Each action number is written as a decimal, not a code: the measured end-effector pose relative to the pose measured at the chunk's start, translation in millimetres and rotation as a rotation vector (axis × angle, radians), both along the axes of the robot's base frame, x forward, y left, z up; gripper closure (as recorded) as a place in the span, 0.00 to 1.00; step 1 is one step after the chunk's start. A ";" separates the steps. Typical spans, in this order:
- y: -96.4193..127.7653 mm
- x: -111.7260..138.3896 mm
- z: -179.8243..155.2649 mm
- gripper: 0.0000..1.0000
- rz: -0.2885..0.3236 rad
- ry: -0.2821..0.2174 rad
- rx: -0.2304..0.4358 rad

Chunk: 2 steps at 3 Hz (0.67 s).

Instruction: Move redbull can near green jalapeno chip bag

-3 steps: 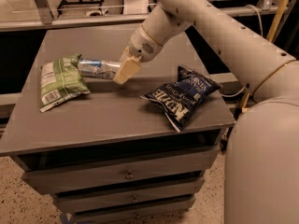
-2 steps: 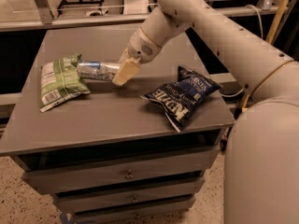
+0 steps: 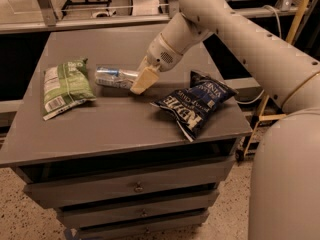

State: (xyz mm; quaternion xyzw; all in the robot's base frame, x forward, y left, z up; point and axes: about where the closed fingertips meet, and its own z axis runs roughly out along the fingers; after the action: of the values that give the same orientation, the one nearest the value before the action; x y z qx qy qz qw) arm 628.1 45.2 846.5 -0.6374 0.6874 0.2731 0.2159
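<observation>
1. Camera view: the green jalapeno chip bag point(image 3: 65, 86) lies flat on the left part of a grey cabinet top point(image 3: 115, 126). Its white label panel and barcode are at the end nearer the front edge.
2. The redbull can point(image 3: 114, 77) lies on its side on the cabinet top just to the right of the green bag. Its long axis points away from the bag. Its left end is close beside the bag's right edge; I cannot tell whether the two touch.
3. The gripper point(image 3: 142, 81) is at the can's end farther from the green bag, low over the cabinet top and covering that end of the can. Whether it is grasping the can or has released it cannot be told.
4. The pale arm point(image 3: 240, 34) slopes down to the gripper from the upper right, on the side away from the green bag.
5. A dark blue chip bag point(image 3: 196, 103) with white lettering lies well to the right of the green bag, beyond the can and gripper, near the cabinet's right front corner.
6. Below the green bag's level, the cabinet front shows drawers point(image 3: 135, 186) with small knobs.
</observation>
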 end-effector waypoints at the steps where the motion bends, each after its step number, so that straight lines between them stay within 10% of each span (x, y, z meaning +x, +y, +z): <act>1: -12.9 0.9 -5.7 0.36 -0.026 0.014 -0.027; 2: -13.3 2.1 -2.6 0.12 -0.009 0.019 -0.009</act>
State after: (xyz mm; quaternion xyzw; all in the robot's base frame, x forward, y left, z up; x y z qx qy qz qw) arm 630.2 31.9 843.9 -0.6327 0.6935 0.2751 0.2077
